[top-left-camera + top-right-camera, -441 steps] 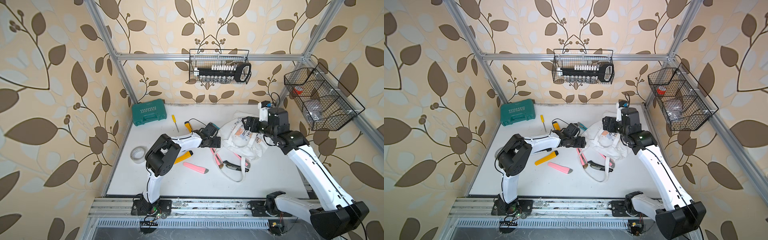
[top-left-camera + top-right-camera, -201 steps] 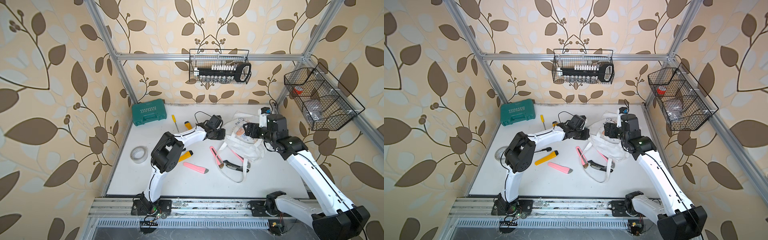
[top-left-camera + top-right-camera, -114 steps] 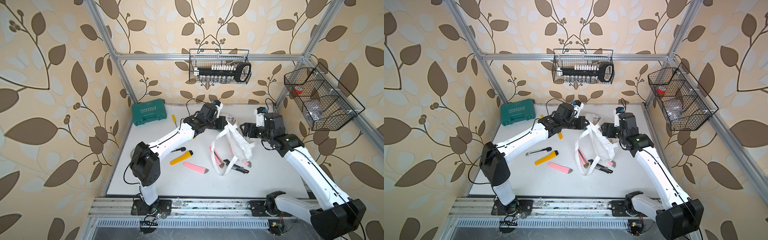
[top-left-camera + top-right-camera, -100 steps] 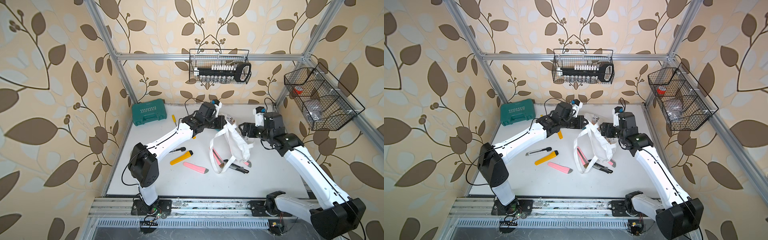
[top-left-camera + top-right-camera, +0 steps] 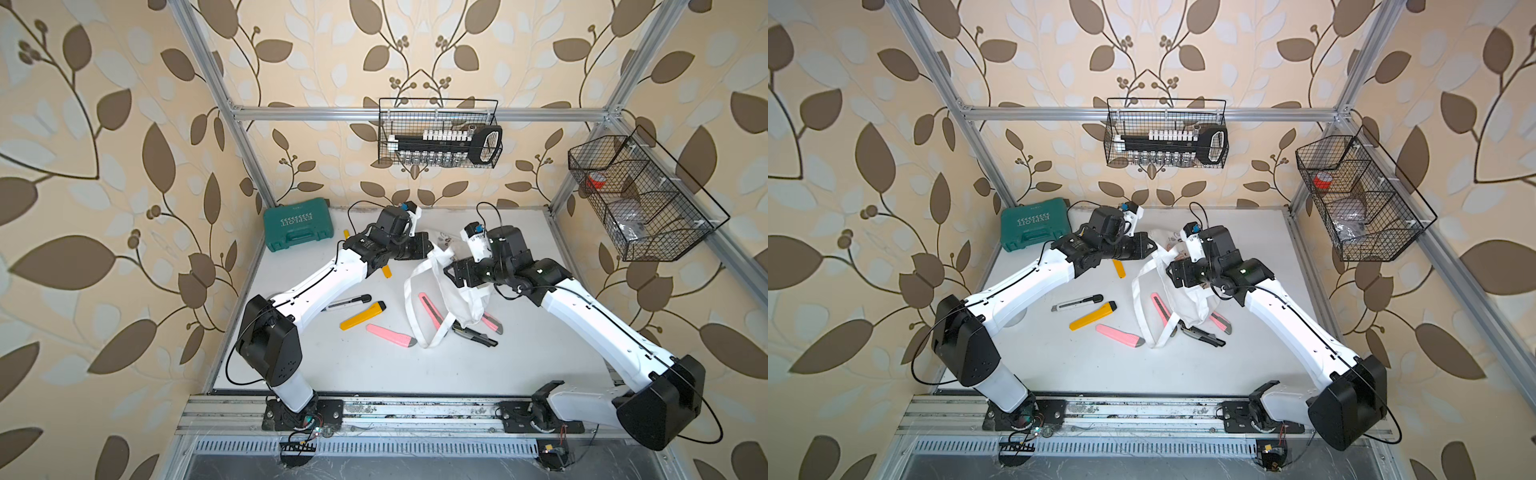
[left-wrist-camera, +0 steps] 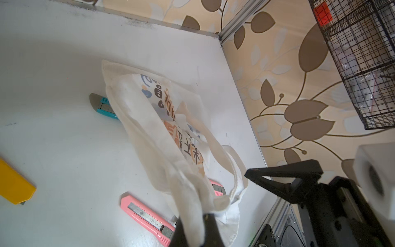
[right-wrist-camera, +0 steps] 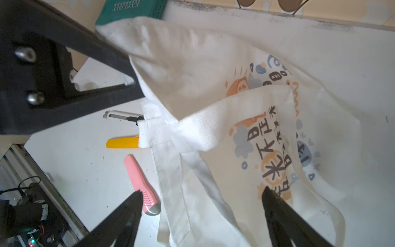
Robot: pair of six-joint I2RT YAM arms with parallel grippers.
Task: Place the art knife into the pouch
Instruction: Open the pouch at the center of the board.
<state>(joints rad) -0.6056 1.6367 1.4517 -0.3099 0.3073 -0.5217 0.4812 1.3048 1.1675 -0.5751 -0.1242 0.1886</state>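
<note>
Art knives, three pink (image 5: 390, 336) (image 5: 430, 309) (image 5: 492, 324), flat on the surface (image 5: 415, 370) nearest. Pouch (image 5: 461, 299) mid-surface: white, colourful print on one face, raised by its rim where crumpled flat two seconds ago, one handle trailing. Left tool (image 6: 196, 233) pinched shut on that rim; right tool (image 7: 201, 193) spread wide alongside. One green case (image 5: 298, 224) farthest.

left arm (image 5: 328, 280): smooth white plastic shell links, black joint housings
right arm (image 5: 602, 328): same white shells, black joints
shoulder blocks (image 5: 270, 349): big black rounded boxes, small dot holes on the face
cables (image 5: 227, 368): thin black wires, looped at shoulders and wrists
wrist camera mounts (image 5: 478, 245): white boxy brackets, blue-tipped plug on top
jaws: black plastic, open triangular frames, two silver screws (image 7: 35, 98)
base plates (image 5: 303, 415): black, bolted on silver rail
</note>
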